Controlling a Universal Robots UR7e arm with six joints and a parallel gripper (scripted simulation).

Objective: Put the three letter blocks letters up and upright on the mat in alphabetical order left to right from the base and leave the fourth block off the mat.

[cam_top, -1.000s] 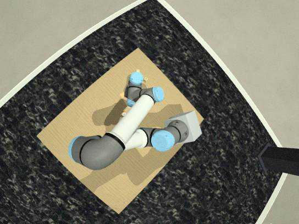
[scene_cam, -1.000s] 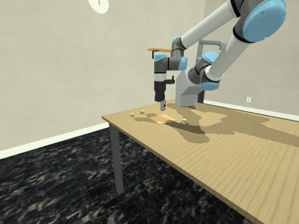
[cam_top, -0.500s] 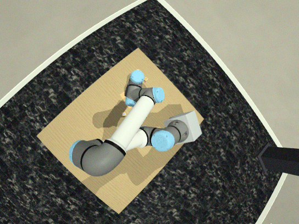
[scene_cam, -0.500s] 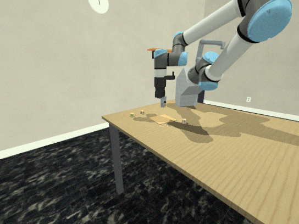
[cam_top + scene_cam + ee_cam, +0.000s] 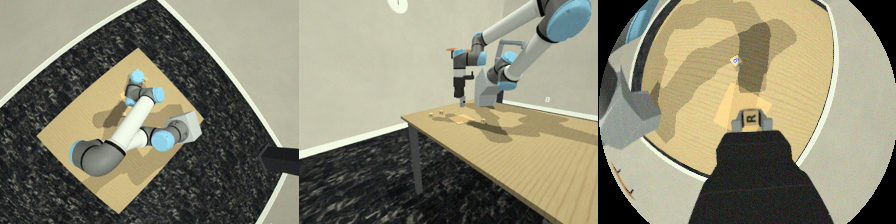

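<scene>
My gripper (image 5: 462, 105) (image 5: 750, 114) is shut on the R block (image 5: 751, 118), held with its letter up and clear above the table. In the wrist view the R reads sideways. The flat light-orange mat (image 5: 122, 95) (image 5: 460, 121) (image 5: 726, 111) is partly hidden by the arm and gripper; no block shows on its visible part. A block with a blue mark (image 5: 124, 113) (image 5: 482, 121) (image 5: 735, 61) stands on the table off the mat; its mark is unclear. Two more blocks, one small block (image 5: 441, 112) and one with a green mark (image 5: 431, 115), lie off the mat's other side, letters unreadable.
The wooden table (image 5: 68, 123) (image 5: 519, 164) carries the arm's grey base (image 5: 189, 126) (image 5: 486, 93). The two blocks on the far side are near the table's corner in the exterior view. Arm shadows fall over part of the mat and the table.
</scene>
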